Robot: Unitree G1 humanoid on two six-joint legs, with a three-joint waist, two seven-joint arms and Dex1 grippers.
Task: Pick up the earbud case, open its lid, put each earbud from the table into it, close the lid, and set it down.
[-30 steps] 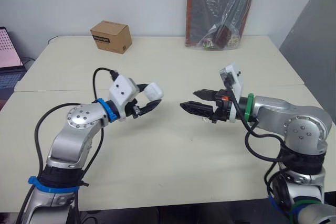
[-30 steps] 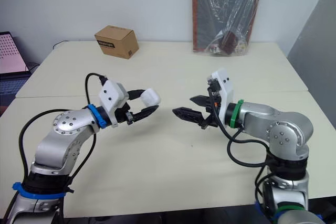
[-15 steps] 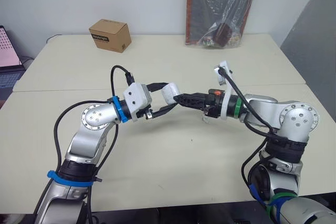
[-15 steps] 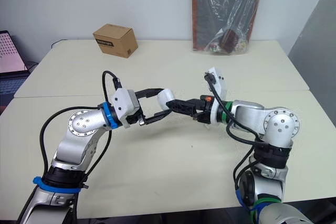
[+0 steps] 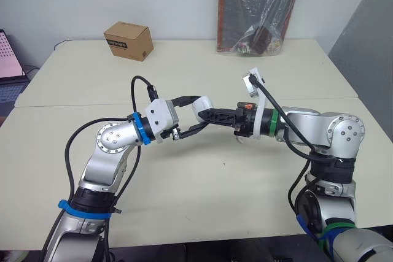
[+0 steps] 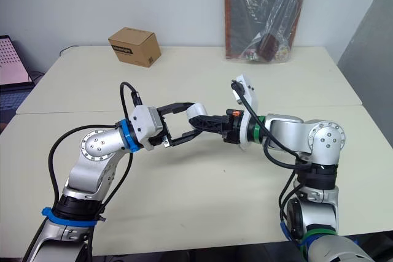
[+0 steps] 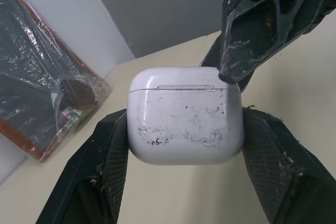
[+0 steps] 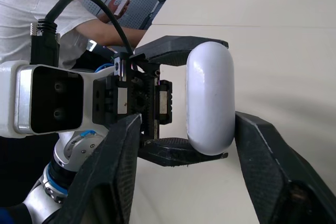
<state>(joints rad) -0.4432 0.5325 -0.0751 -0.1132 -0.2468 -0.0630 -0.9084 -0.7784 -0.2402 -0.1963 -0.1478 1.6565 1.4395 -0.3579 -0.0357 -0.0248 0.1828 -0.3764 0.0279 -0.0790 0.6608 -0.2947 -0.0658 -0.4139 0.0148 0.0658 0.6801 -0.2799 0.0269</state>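
My left gripper (image 5: 202, 113) is shut on the white earbud case (image 5: 202, 105), holding it above the middle of the table with the lid closed. In the left wrist view the scuffed case (image 7: 185, 114) sits between both pads. My right gripper (image 5: 210, 115) reaches in from the right, open, with one finger on either side of the case (image 8: 210, 98). One right fingertip (image 7: 227, 74) touches the lid's corner. A small white piece (image 5: 240, 140), possibly an earbud, lies on the table under the right wrist.
A cardboard box (image 5: 128, 41) stands at the back left. A plastic-wrapped board (image 5: 258, 10) leans on the wall at the back right. A laptop (image 5: 7, 65) sits off the left edge. A seated person (image 8: 58, 9) is beyond the left arm.
The two grippers, apart a second ago, have come together over the table's middle. The right gripper's fingers now straddle the case held by the left gripper.
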